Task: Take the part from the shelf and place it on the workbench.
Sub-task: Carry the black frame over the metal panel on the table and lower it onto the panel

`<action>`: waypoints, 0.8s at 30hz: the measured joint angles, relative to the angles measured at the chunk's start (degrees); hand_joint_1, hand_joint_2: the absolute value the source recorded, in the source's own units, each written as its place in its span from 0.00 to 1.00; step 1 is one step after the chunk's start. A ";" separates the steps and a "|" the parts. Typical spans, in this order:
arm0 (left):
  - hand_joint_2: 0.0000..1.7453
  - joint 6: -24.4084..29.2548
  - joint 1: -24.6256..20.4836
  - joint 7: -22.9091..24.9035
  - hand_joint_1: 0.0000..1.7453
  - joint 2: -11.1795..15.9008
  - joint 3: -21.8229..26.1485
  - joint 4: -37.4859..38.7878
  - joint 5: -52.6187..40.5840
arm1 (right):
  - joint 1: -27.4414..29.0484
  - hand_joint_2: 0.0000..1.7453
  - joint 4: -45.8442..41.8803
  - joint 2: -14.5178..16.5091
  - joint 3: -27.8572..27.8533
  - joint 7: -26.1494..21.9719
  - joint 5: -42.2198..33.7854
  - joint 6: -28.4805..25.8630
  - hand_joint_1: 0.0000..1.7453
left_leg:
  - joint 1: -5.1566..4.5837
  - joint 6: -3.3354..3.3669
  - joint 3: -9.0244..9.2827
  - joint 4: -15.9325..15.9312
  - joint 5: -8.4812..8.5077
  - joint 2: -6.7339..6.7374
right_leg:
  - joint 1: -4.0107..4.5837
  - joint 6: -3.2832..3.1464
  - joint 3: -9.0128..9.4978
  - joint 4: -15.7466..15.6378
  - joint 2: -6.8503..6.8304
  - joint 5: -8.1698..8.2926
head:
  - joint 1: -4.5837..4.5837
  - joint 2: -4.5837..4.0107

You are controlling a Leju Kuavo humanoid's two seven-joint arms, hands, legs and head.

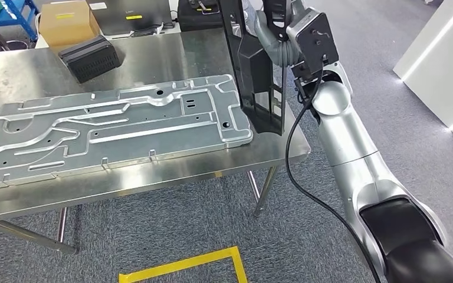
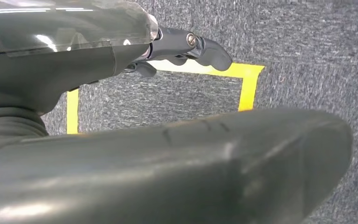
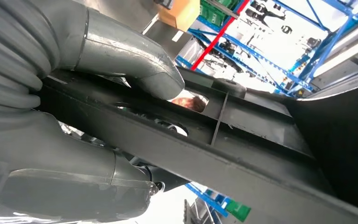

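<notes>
My right hand (image 1: 273, 26) grips a long black plastic part (image 1: 257, 73) and holds it upright over the right end of the steel workbench (image 1: 153, 177). The part's lower end hangs beside the right end of a large aluminium plate (image 1: 118, 127); I cannot tell whether it touches the bench. In the right wrist view my right hand (image 3: 74, 112) wraps the black part (image 3: 242, 140), with its thumb (image 3: 135, 60) pressed on one face. My left hand (image 2: 182, 46) hangs over the carpet and holds nothing, its fingers apart from the thumb.
A black box (image 1: 89, 58), a cardboard box (image 1: 68, 22) and a dark case (image 1: 135, 15) stand at the bench's far side. A black cable (image 1: 292, 171) hangs from my right wrist. Yellow floor tape (image 1: 183, 268) lies in front of the bench; a white cabinet (image 1: 442, 65) stands at the right.
</notes>
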 joint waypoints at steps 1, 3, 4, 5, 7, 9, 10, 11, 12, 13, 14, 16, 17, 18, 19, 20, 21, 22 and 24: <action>0.00 0.08 0.01 0.00 0.00 0.00 0.01 0.00 0.15 | 0.17 1.00 -0.05 0.03 0.03 0.30 0.25 0.10 1.00 | 0.01 0.03 0.00 0.02 -0.02 -0.27 | -0.17 0.14 -1.83 3.54 -0.01 -1.13 | 0.00 0.00; 0.00 0.21 0.04 -0.03 0.00 -0.02 0.03 0.00 0.38 | 0.38 1.00 -0.01 0.22 0.13 0.66 0.66 0.41 1.00 | 0.03 -0.02 0.03 0.12 -0.08 -1.10 | -0.53 0.27 -2.88 4.99 0.02 -0.19 | 0.00 0.00; 0.00 0.25 0.07 -0.07 0.00 -0.03 0.03 0.00 0.49 | 0.34 1.00 0.01 0.32 0.15 0.78 0.84 0.55 1.00 | 0.04 -0.11 0.06 0.22 -0.14 -1.63 | -0.67 0.22 -1.67 2.22 0.21 1.75 | 0.00 0.00; 0.00 0.25 0.08 -0.11 0.00 -0.04 0.04 0.00 0.60 | 0.22 1.00 0.02 0.42 0.16 0.84 1.01 0.66 1.00 | 0.05 -0.26 0.07 0.36 -0.24 -2.18 | -0.80 0.11 0.24 -2.00 0.84 3.93 | 0.00 0.00; 0.00 0.25 0.05 -0.20 0.00 -0.03 0.03 0.00 0.66 | 0.00 1.00 0.05 0.48 0.16 0.85 1.19 0.74 1.00 | -0.02 -0.72 -0.19 0.67 -0.41 -3.17 | -0.97 -0.04 3.50 -8.76 2.44 6.33 | 0.00 0.00; 0.00 0.32 0.08 -0.26 0.00 0.01 0.03 0.01 0.61 | -0.02 1.00 0.12 0.51 0.18 0.83 1.39 0.71 1.00 | 0.13 -1.36 -0.50 0.66 -0.36 -4.09 | -0.83 -0.23 4.36 -10.44 2.72 6.27 | 0.00 0.00; 0.00 0.39 0.19 -0.26 0.00 0.03 0.03 0.02 0.53 | 0.00 1.00 0.15 0.57 0.19 0.79 1.57 0.68 1.00 | 0.21 -1.75 -0.53 0.52 -0.28 -4.64 | -0.81 -0.48 4.45 -10.63 2.13 6.33 | 0.00 0.00; 0.00 0.48 0.34 -0.25 0.00 0.06 0.03 0.03 0.46 | 0.01 1.00 0.18 0.63 0.20 0.75 1.81 0.63 1.00 | 0.30 -2.06 -0.58 0.55 -0.37 -4.72 | -0.83 -0.80 4.65 -10.93 1.52 6.39 | 0.00 0.00; 0.00 0.57 0.49 -0.22 0.00 0.07 0.02 0.05 0.39 | -0.04 1.00 0.20 0.70 0.21 0.71 2.02 0.56 1.00 | 0.26 -2.33 -0.89 1.22 -0.89 -4.11 | -0.92 -1.21 4.90 -11.26 0.91 6.47 | -0.01 0.00; 0.00 0.63 0.57 -0.19 0.00 0.11 0.02 0.07 0.32 | -0.10 1.00 0.21 0.76 0.21 0.67 2.16 0.48 1.00 | 0.19 -2.56 -1.72 3.07 -2.02 -2.99 | -1.01 -1.59 5.14 -11.59 0.28 6.54 | -0.01 0.00; 0.00 0.70 0.59 -0.17 0.00 0.15 0.02 0.08 0.29 | -0.13 1.00 0.22 0.78 0.21 0.65 2.23 0.38 1.00 | 0.22 -2.71 -3.23 6.31 -3.73 -1.54 | -0.92 -1.88 5.30 -11.73 -0.34 6.52 | -0.02 0.00; 0.00 0.76 0.53 -0.17 0.00 0.23 0.02 0.10 0.21 | -0.11 1.00 0.33 0.81 0.24 0.62 2.26 0.25 1.00 | 0.27 -3.07 -7.24 14.46 -7.10 0.26 | -0.71 -2.22 5.38 -11.74 -1.49 6.35 | -0.02 0.00; 0.00 0.77 0.56 -0.16 0.00 0.25 0.02 0.11 0.18 | -0.06 1.00 0.40 0.82 0.27 0.62 2.26 0.20 1.00 | 0.33 -3.19 -8.59 17.01 -7.66 0.55 | -0.63 -2.28 5.42 -11.71 -2.06 6.25 | -0.02 0.00; 0.00 0.76 0.61 -0.16 0.00 0.25 0.02 0.12 0.16 | -0.02 1.00 0.48 0.84 0.31 0.62 2.27 0.19 1.00 | 0.37 -3.28 -8.99 17.56 -7.23 0.70 | -0.59 -2.27 5.45 -11.65 -2.57 6.16 | -0.02 0.00; 0.00 0.75 0.67 -0.15 0.00 0.24 0.02 0.13 0.15 | 0.00 1.00 0.51 0.85 0.33 0.63 2.27 0.18 1.00 | 0.39 -3.32 -8.83 17.03 -6.46 0.80 | -0.57 -2.23 5.49 -11.61 -2.94 6.09 | -0.02 0.00; 0.00 0.75 0.70 -0.15 0.00 0.24 0.02 0.13 0.15 | 0.00 1.00 0.52 0.86 0.36 0.63 2.27 0.18 1.00 | 0.40 -3.34 -8.43 16.09 -5.71 0.87 | -0.57 -2.20 5.52 -11.58 -3.17 6.03 | -0.02 0.00; 0.00 0.75 0.71 -0.15 0.00 0.25 0.02 0.13 0.15 | 0.00 1.00 0.52 0.87 0.36 0.63 2.27 0.18 1.00 | 0.41 -3.34 -8.08 15.33 -5.23 0.92 | -0.57 -2.17 5.54 -11.55 -3.29 6.00 | -0.02 0.00; 0.00 0.75 0.71 -0.15 0.00 0.25 0.02 0.13 0.15 | 0.00 1.00 0.52 0.88 0.36 0.63 2.27 0.18 1.00 | 0.41 -3.34 -7.91 14.99 -5.03 0.95 | -0.57 -2.16 5.55 -11.54 -3.33 5.99 | -0.02 0.00; 0.00 0.76 0.68 -0.15 0.00 0.33 0.02 0.13 0.15 | -0.03 1.00 0.51 0.90 0.36 0.63 2.27 0.15 1.00 | 0.41 -3.23 -5.21 9.71 -2.47 1.83 | -0.58 -1.97 5.77 -11.39 -3.89 5.74 | -0.02 0.00</action>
